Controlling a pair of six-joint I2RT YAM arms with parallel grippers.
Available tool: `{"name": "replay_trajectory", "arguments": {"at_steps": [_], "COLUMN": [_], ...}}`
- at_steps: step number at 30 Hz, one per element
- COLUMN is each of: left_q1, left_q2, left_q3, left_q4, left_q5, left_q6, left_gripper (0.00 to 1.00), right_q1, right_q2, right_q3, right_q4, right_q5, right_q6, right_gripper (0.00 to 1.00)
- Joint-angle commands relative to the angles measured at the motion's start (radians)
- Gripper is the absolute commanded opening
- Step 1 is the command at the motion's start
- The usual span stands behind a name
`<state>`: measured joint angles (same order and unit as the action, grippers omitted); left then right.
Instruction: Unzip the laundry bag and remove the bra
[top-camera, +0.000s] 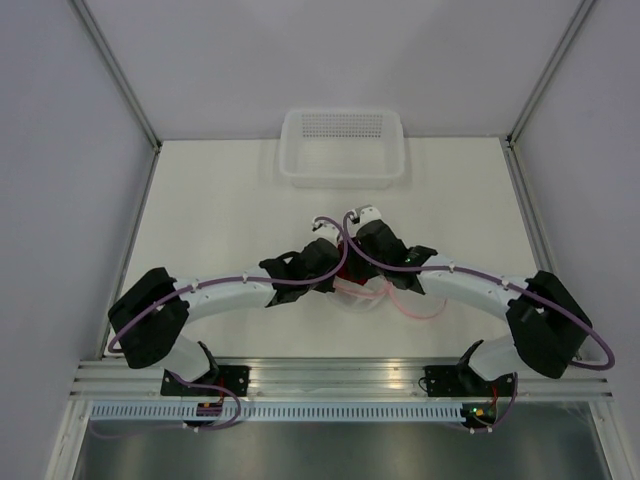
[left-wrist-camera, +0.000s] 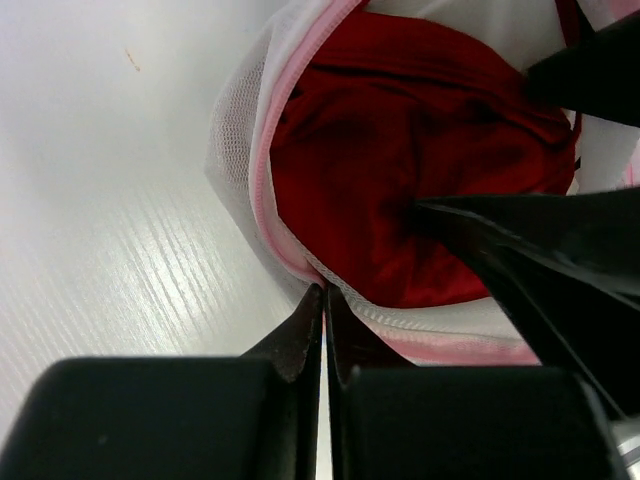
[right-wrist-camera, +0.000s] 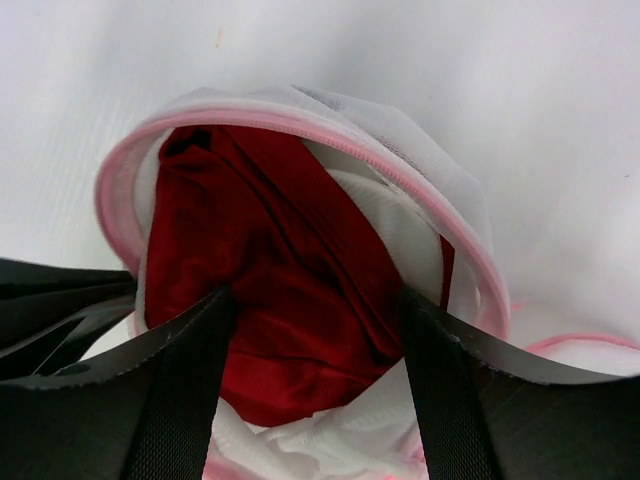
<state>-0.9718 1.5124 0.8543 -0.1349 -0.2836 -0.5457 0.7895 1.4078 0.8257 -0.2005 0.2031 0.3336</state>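
The laundry bag (top-camera: 365, 295) lies at the table's middle between both arms, a white mesh pouch with pink zipper trim, unzipped and gaping. A dark red bra (right-wrist-camera: 290, 290) sits inside it and also shows in the left wrist view (left-wrist-camera: 400, 170). My left gripper (left-wrist-camera: 325, 290) is shut, pinching the bag's pink-trimmed rim (left-wrist-camera: 262, 190) at its fingertips. My right gripper (right-wrist-camera: 318, 300) is open inside the bag's mouth, its fingers (right-wrist-camera: 190, 370) either side of the bra. In the top view both grippers (top-camera: 335, 268) (top-camera: 372, 262) meet over the bag.
A clear plastic basket (top-camera: 342, 150) stands at the table's far edge, behind the grippers. The right gripper's black fingers (left-wrist-camera: 530, 250) crowd the right side of the left wrist view. Purple cables loop over both wrists. White walls enclose the table.
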Motion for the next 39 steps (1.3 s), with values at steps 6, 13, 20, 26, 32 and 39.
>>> {"name": "replay_trajectory", "arguments": {"at_steps": [6,13,20,26,32,39], "left_q1": [0.001,0.005,0.005,0.007,0.012,0.015], "left_q2": [-0.052,-0.054,-0.06,-0.061,-0.083,-0.13], "left_q3": [-0.017,-0.034,-0.05,-0.055,-0.052,-0.066], "left_q4": [0.069,0.08,0.081,0.075,0.057,0.049], "left_q5": [0.02,0.018,0.021,0.011,-0.012,-0.009], "left_q6": [-0.037,-0.048,-0.06,-0.066,-0.08,-0.097], "left_gripper": [0.02,0.02,0.02,0.02,0.02,0.02], "right_q1": [0.002,0.002,0.002,0.002,0.002,0.001], "right_q2": [0.161,0.171,0.082,-0.18,-0.357,-0.547], "right_q3": [0.038,0.009,0.0,-0.02,-0.013,-0.03], "right_q4": [0.027,0.027,0.012,0.007,-0.048,0.033], "right_q5": [-0.085,-0.105,-0.139,-0.234,-0.316,-0.254], "right_q6": [-0.022,-0.019,-0.008,0.022,0.039,0.099], "right_gripper": [0.68,0.2,0.0,0.0,0.0,0.0]}}
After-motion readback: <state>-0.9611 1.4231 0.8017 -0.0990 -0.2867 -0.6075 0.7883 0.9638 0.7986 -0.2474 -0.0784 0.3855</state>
